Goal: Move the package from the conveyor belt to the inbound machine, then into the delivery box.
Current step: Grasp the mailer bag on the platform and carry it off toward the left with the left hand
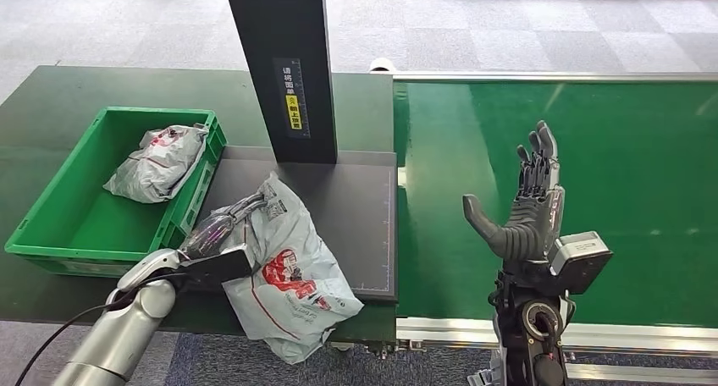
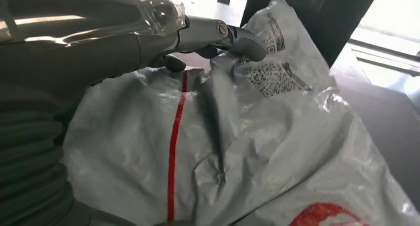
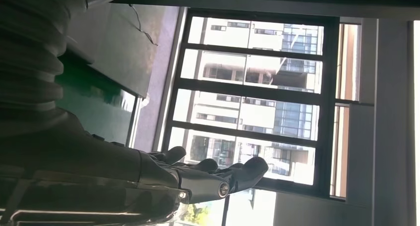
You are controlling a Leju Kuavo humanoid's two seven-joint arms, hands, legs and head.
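Closest of all, low in the left wrist view, is the grey plastic package point(image 2: 237, 151), crumpled, with a red stripe down it and a printed code label near the top. The left hand point(image 2: 198, 37) has its thumb and darker fingers pressed into a fold of the bag, holding it.

In the head view the same package point(image 1: 288, 267) lies at lower centre, on the front corner of the dark flat scanner plate point(image 1: 364, 208), with its lower end hanging over the near edge. The left hand point(image 1: 224, 229) reaches in from the lower left on a silver arm and grips the bag's upper left edge.

At the left sits a green bin point(image 1: 63, 217) on the dark table; inside it, toward the back right corner, lies a second grey bag point(image 1: 157, 162). A black post point(image 1: 284, 64) rises from the back of the plate.

The right hand point(image 1: 525, 204) stands upright over the green conveyor belt point(image 1: 626, 166), palm facing left, fingers straight and apart, thumb out, holding nothing.

The right wrist view shows that hand point(image 3: 208, 174) against tall windows point(image 3: 257, 97) with buildings beyond, which the head view does not take in.
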